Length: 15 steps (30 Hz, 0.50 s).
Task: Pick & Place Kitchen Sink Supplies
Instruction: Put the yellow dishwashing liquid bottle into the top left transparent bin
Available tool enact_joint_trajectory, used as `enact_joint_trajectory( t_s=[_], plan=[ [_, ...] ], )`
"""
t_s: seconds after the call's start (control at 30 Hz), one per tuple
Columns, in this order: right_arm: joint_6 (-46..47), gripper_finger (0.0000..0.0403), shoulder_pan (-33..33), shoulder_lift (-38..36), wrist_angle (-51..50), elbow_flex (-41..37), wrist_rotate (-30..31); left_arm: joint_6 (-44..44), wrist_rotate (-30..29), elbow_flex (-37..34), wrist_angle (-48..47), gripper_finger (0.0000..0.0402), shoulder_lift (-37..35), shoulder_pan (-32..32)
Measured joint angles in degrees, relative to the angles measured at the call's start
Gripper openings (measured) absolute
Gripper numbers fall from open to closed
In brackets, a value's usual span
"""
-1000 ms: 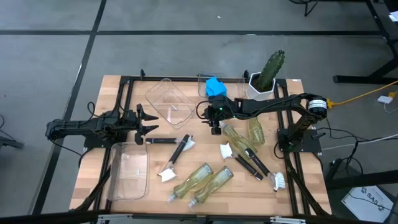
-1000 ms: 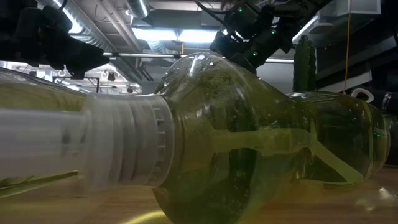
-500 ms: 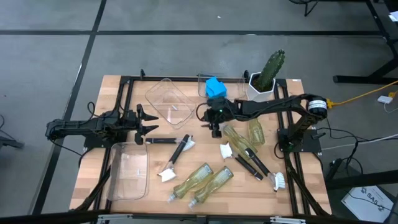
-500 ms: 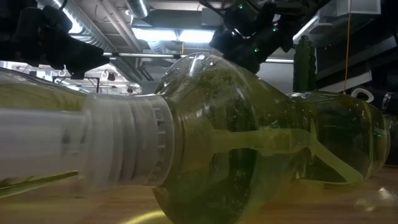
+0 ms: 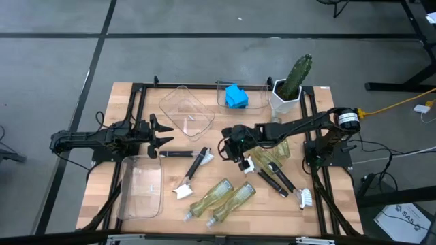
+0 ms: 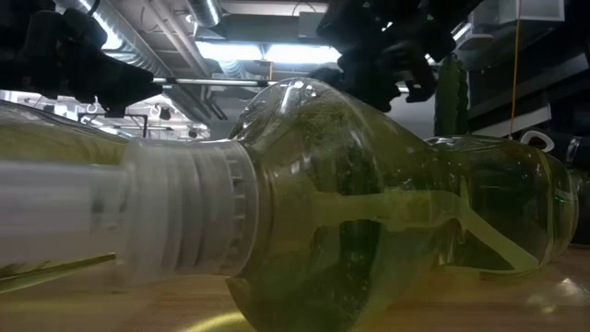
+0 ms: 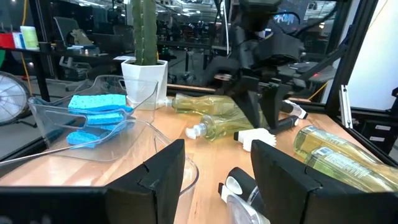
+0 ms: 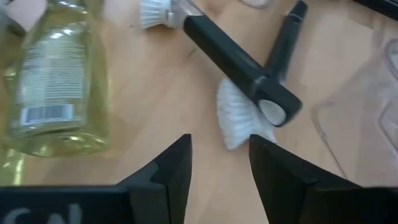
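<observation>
A wooden worktop (image 5: 136,102) stands on grey floor (image 5: 54,61) crossed by dark lines. Overhead hang ducts (image 6: 207,14) and bright ceiling lights (image 6: 249,51).

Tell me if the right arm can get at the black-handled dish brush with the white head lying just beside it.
Probably yes. The right end effector hovers open just above the black-handled dish brush with the white head, and nothing lies between them on the wooden table.

One camera looks straight down on the table (image 5: 136,102); another sits at tabletop, pressed against a soap bottle (image 6: 369,212); both wrist cameras face the brushes (image 8: 239,59)
</observation>
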Motion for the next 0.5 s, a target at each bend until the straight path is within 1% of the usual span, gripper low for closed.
enact_joint_trajectory(
  t_s=[0.13,0.4,0.5],
  plan=[
    [0.2,0.0182,1.3,0.0,0.1,0.0,0.0,0.0,0.0,0.0,0.0,0.018,0.0,0.0],
    [0.4,0.0257,3.0,0.0,-1.8,0.0,0.1,0.0,0.0,0.0,0.0,0.018,0.0,0.0],
    [0.4,0.0276,4.0,0.0,-1.6,0.0,0.1,0.0,0.0,0.0,0.0,0.018,0.0,0.0]
  ],
)
